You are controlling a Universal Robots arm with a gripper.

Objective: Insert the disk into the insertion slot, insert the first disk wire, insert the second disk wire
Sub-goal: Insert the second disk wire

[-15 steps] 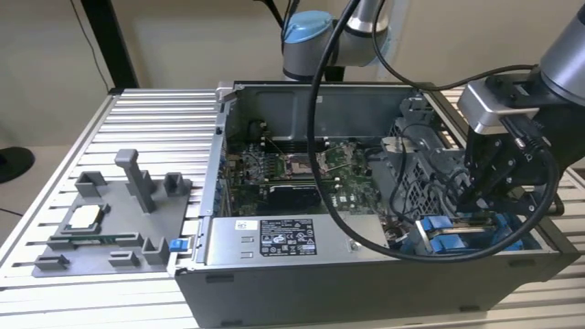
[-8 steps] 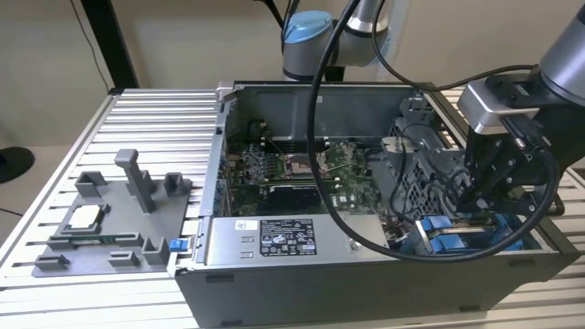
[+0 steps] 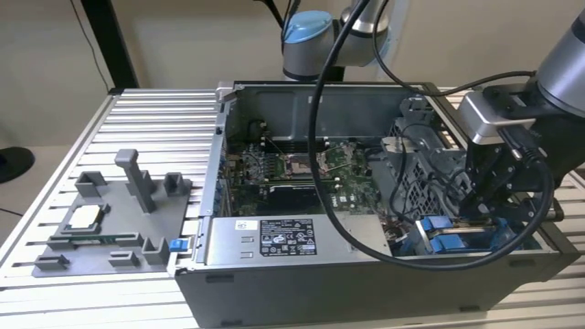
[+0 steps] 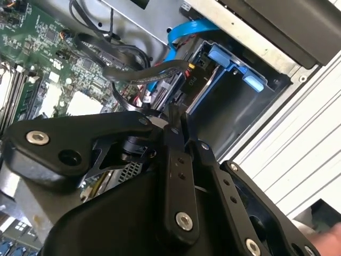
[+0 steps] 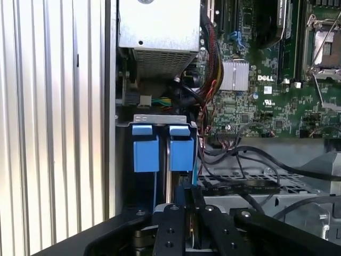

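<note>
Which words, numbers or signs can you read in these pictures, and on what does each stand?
Only one word can be quoted with certainty.
The black-and-white printed label on the silver metal power-supply box, exterior view: rows of print and symbols, too small to read.
The green circuit board, first wrist view: white logo "DELL", and component marks too small to read.

Silver arm [image 3: 568, 65], blue cap [image 3: 306, 27], black cable [image 3: 317, 103], black screwed fingers [image 4: 172, 160]
</note>
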